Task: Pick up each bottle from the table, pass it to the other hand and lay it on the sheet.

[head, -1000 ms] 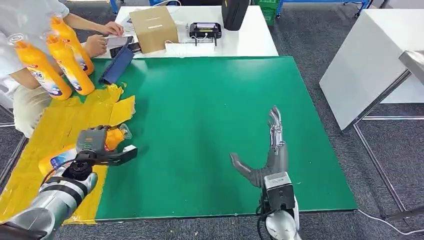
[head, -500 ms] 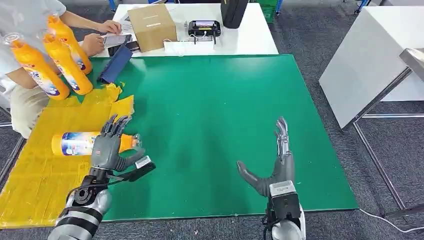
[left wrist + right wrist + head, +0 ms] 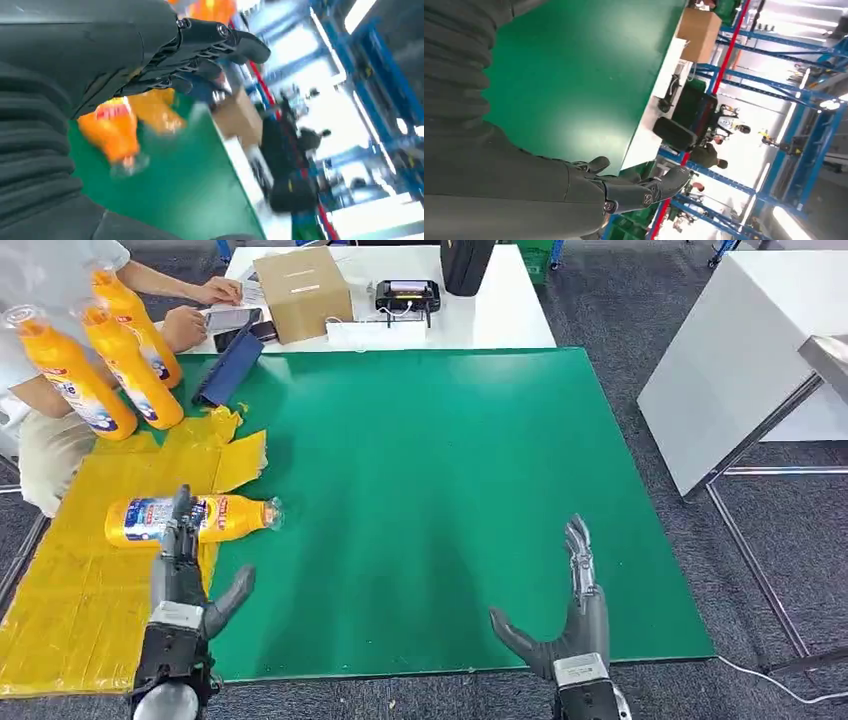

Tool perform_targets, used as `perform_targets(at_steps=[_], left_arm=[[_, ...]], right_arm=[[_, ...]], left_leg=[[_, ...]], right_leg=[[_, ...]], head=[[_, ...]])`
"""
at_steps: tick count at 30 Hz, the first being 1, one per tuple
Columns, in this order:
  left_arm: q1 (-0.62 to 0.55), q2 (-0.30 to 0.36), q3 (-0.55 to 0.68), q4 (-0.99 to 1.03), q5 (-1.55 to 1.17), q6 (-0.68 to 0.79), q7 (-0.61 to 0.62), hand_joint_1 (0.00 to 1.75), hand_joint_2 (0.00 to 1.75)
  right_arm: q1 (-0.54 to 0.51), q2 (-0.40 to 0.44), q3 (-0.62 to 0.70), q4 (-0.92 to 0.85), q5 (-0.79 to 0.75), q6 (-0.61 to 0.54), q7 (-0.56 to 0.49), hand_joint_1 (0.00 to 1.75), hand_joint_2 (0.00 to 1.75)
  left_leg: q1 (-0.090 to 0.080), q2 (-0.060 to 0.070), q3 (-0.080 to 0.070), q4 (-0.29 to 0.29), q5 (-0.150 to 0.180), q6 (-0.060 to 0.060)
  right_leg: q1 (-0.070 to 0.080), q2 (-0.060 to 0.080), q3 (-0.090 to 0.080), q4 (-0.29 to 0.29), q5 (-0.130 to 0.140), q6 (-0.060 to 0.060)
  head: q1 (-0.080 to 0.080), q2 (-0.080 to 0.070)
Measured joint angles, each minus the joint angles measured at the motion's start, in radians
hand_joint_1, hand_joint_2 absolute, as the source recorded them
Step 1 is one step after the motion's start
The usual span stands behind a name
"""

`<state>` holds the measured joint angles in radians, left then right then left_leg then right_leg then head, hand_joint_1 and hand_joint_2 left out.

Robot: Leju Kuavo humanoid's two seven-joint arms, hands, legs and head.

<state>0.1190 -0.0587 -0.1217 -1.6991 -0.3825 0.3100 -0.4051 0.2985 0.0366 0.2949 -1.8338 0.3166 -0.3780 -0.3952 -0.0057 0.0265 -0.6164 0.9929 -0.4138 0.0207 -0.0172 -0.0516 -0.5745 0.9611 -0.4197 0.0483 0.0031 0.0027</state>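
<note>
Left hand (image 3: 183, 575) is released, fingers straight and apart, thumb out to the side, holding nothing; it hovers over the near edge of the yellow sheet (image 3: 80, 580), fingertips reaching over the middle of the lying bottle (image 3: 190, 519). That bottle is orange with a blue-and-white label, on its side on the sheet, clear cap end pointing toward the green bench (image 3: 430, 500) and overhanging the sheet's edge. Left wrist view is blurred: left hand's dark fingers (image 3: 210, 37) extended, an orange bottle (image 3: 112, 130) lying beyond them on green, not touched. Right hand (image 3: 570, 625) is also released, fingers extended forward, thumb spread, empty, over the near right part of the bench, well apart from the bottle. Right wrist view shows its fingers (image 3: 644, 192) stretched out over bare green surface. At the far left corner three more orange bottles (image 3: 95, 360) stand upright, close together, at the sheet's far end. A person (image 3: 60, 300) sits beside them, hands on a device on the white table (image 3: 500, 310) behind the bench. That table also carries a cardboard box (image 3: 305, 290), a black handheld controller (image 3: 408, 295) and a dark upright object (image 3: 468, 265). A dark blue flat item (image 3: 230, 370) lies at the bench's far left edge.
</note>
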Motion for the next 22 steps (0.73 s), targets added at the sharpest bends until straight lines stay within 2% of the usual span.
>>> perform_targets(at_steps=[5,9,18,22], left_arm=[[0.089,0.032,-0.065,-0.028,0.178,-0.212,0.059,0.0,1.75],[0.131,0.053,-0.11,-0.032,0.198,-0.221,0.066,0.0,1.75],[0.144,0.105,-0.189,-0.022,0.191,-0.216,0.092,0.0,1.75],[0.139,0.114,-0.204,-0.012,0.169,-0.199,0.079,0.0,1.75]], right_arm=[[0.062,-0.011,-0.008,-0.052,-0.051,0.005,-0.003,0.0,1.75],[0.091,-0.014,-0.016,-0.076,-0.067,0.007,-0.008,0.0,1.75],[0.094,-0.013,-0.039,-0.065,-0.153,0.046,-0.003,0.0,1.75],[0.088,-0.013,-0.053,-0.044,-0.124,0.077,-0.006,0.0,1.75]], left_leg=[[0.0,0.0,0.0,0.0,0.0,0.0],[0.0,0.0,0.0,0.0,-0.001,0.0],[0.0,0.0,0.001,0.0,0.0,0.0],[0.0,0.0,0.001,0.0,0.0,0.0]], right_leg=[[0.0,0.0,0.0,0.0,0.0,0.0],[0.0,0.0,0.0,0.0,0.0,0.0],[0.0,0.0,0.001,0.0,0.0,0.0],[0.0,0.0,0.001,0.0,0.0,0.0]], head=[[0.0,0.0],[0.0,0.0],[0.0,0.0],[0.0,0.0]])
